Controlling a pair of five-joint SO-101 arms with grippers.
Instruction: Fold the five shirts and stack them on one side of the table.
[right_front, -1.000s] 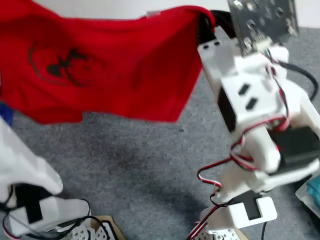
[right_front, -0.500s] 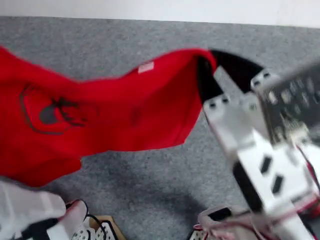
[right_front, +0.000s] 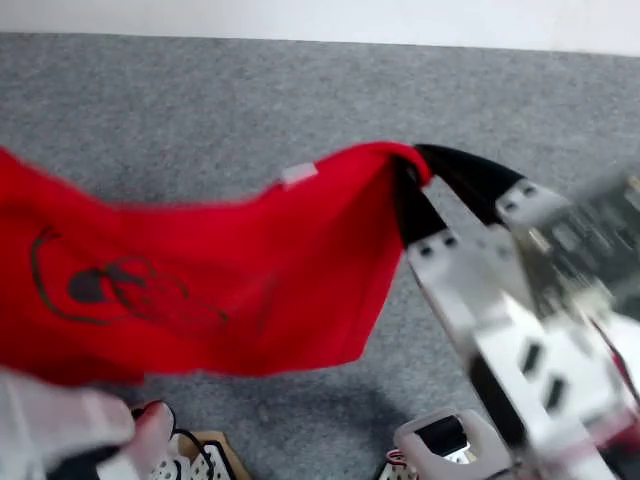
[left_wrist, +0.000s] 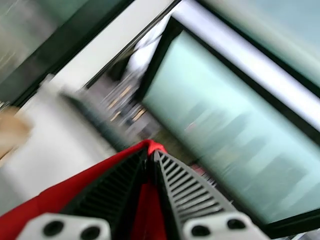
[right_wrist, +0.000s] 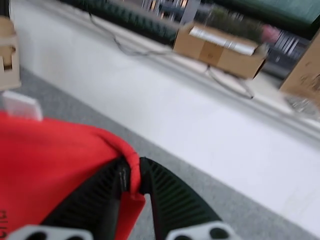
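The right gripper (right_wrist: 134, 176) is closed almost fully, and a folded edge of a red fabric shirt (right_wrist: 55, 155) is pinched between its two black ribbed fingers (right_wrist: 167, 192). The cloth is gripped near the fingertips, and a short piece of it hangs down between the fingers. In the high view this gripper is seen at the right upper corner of the shirt, with its white plastic arm (right_front: 500, 330) behind it at the right side of the table.

The left gripper (left_wrist: 151, 161) is also closed tight on the same shirt. A thin strip of red cloth is held between its black ribbed fingers, and more cloth is spread under one finger.

The shirt is held up above the grey felt-like table cover (right_front: 250, 100) and is stretched across the left and middle part of the high view. A small white label (right_front: 298, 174) is seen at its upper edge. A dark print (right_front: 110, 290) is seen on its left half; it seems to be a figure inside a ring, but it is blurred.
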